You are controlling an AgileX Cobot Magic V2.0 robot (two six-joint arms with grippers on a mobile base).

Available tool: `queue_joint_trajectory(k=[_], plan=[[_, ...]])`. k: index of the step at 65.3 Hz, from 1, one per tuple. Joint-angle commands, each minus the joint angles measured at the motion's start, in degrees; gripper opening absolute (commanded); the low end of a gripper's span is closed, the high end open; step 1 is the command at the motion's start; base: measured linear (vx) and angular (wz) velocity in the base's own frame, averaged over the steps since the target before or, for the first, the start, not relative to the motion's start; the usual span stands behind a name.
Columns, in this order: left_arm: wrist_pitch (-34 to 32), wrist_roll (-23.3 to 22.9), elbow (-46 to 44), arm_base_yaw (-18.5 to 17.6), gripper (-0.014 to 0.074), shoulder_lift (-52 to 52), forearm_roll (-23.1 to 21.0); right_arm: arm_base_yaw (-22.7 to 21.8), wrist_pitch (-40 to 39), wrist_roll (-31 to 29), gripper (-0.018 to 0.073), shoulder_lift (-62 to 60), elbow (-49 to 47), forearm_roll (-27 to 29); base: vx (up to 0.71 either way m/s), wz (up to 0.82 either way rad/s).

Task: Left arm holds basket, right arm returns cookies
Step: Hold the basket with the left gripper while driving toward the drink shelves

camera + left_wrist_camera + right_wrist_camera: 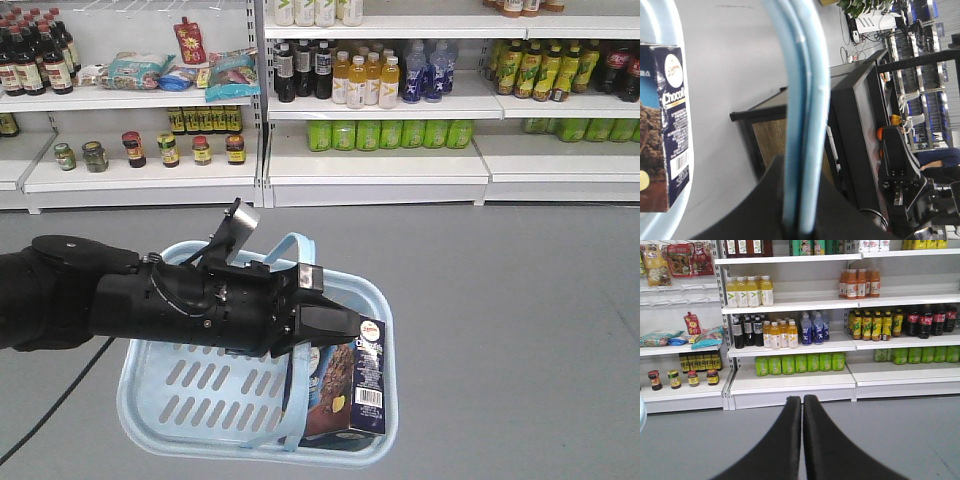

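Your left gripper (340,325) seems clamped on the basket (148,400) handles; your right gripper (802,435) is closed, empty; next, open it toward the cookies (358,385) at the basket's 4 o'clock.

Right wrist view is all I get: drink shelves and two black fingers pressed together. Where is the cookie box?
Observer: The cookies sit inside the basket, against one end wall.
Visitor: What holds the basket up?
Observer: The left gripper, shut on its two blue handles.
Visitor: Which way does the box face?
Observer: In the front view its narrow navy side with the white barcode shows.
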Motion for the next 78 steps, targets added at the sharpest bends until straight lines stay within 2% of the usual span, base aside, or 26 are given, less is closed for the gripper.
queue_joint_trajectory(k=[1, 78], plan=[[2.76, 0.9, -1.68, -0.23, -0.0006, -2.96, -3.6, -0.28, -3.84, -0.29, -0.0008, -0.67, 0.18, -0.23, 0.33, -0.01], [2.58, 0.9, -1.68, -0.23, -0.0006, -2.97, -3.6, -0.28, -3.84, -0.29, -0.0008, -0.67, 0.18, -0.23, 0.33, 0.0]])
